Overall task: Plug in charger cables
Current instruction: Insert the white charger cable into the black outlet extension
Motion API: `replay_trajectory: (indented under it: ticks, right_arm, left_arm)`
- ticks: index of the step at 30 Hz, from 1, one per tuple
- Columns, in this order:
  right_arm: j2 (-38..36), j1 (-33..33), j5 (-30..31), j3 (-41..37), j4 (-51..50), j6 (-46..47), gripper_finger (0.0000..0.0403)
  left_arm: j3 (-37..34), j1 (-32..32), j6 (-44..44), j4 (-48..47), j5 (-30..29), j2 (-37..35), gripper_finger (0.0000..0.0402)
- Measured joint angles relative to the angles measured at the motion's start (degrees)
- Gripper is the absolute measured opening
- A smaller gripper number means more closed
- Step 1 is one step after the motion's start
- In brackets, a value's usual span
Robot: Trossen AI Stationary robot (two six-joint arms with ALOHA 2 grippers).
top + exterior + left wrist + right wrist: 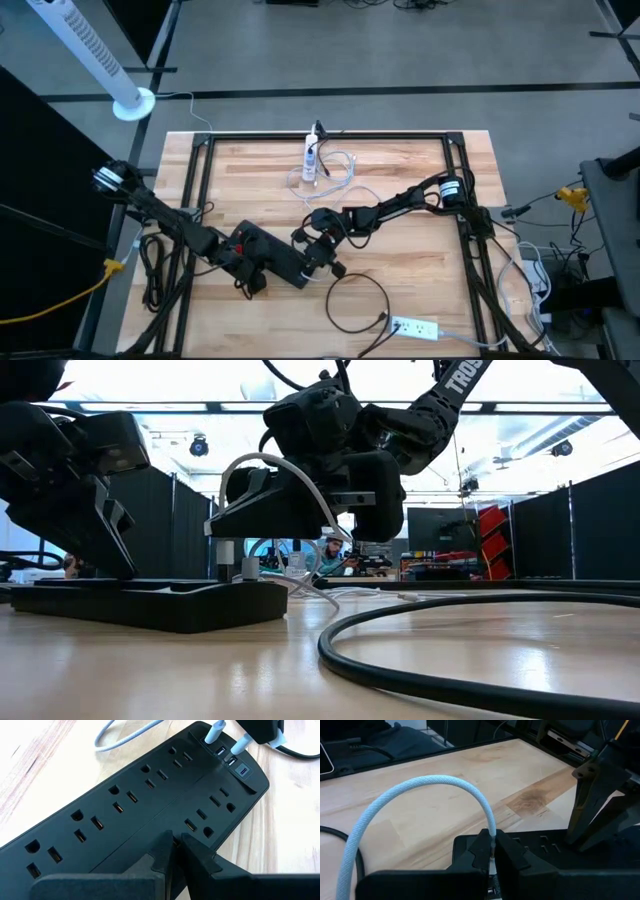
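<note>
A long black power strip point(275, 258) lies slantwise on the wooden table, near its middle. My left gripper point(173, 851) is shut, with its tips on the strip's row of sockets nearer the table's near edge. At the strip's end nearer the table's right edge, one white plug stands in a small port, and another is held just above the ports point(226, 755). My right gripper point(492, 851) is shut on the second one, the plug of a white braided charger cable point(420, 787). This cable arches up from the plug and runs off toward the table's far side. My left gripper presses down on the black power strip's top point(172, 837) with its shut fingertips, on one of the two rows of sockets. It comes slanting from above on the table's left side, and the strip lies flat on the table. My right gripper pinches the white cable's plug point(492, 840) between its two fingertips, just below where the braided cord begins. The fingers point down from above. The plug stands upright with its lower end just above the strip's port row point(246, 570), and the cord loops slack above it.
A white power strip point(310, 155) with loose white cable loops point(335, 178) lies at the far middle. Another white strip point(415, 327) lies at the near right, beside a black cable loop point(357, 300). Black frame rails point(200, 200) run along the table's sides.
</note>
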Motion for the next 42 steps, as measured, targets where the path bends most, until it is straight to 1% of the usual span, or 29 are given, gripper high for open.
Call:
replay_trajectory:
  ticks: [8,18,26,30,38,42]
  right_arm:
    - [0.11,1.03,0.24,0.67,-0.2,-0.64,0.0]
    - [0.17,0.73,1.66,0.72,-0.28,-0.73,0.0]
    - [0.07,-0.11,1.47,0.72,-3.85,-1.64,0.0]
    - [0.32,-0.14,1.53,0.72,-3.95,-1.7,0.0]
    - [5.02,-0.14,0.11,2.54,-3.05,0.36,0.0]
    - [5.86,-0.14,0.04,2.58,-2.97,0.98,0.0]
  left_arm:
    - [0.0,0.0,0.51,0.0,-0.04,0.0,0.0026]
    - [0.0,0.0,0.62,0.0,-0.04,0.0,0.0026]
    - [0.0,0.07,0.63,0.02,-0.27,0.0,0.0026]
    - [0.0,0.07,0.63,0.02,-0.53,0.0,0.0026]
    - [0.0,-0.02,0.66,0.01,-0.91,0.0,0.0026]
    - [0.0,-0.42,0.66,0.04,-1.03,0.0,0.0026]
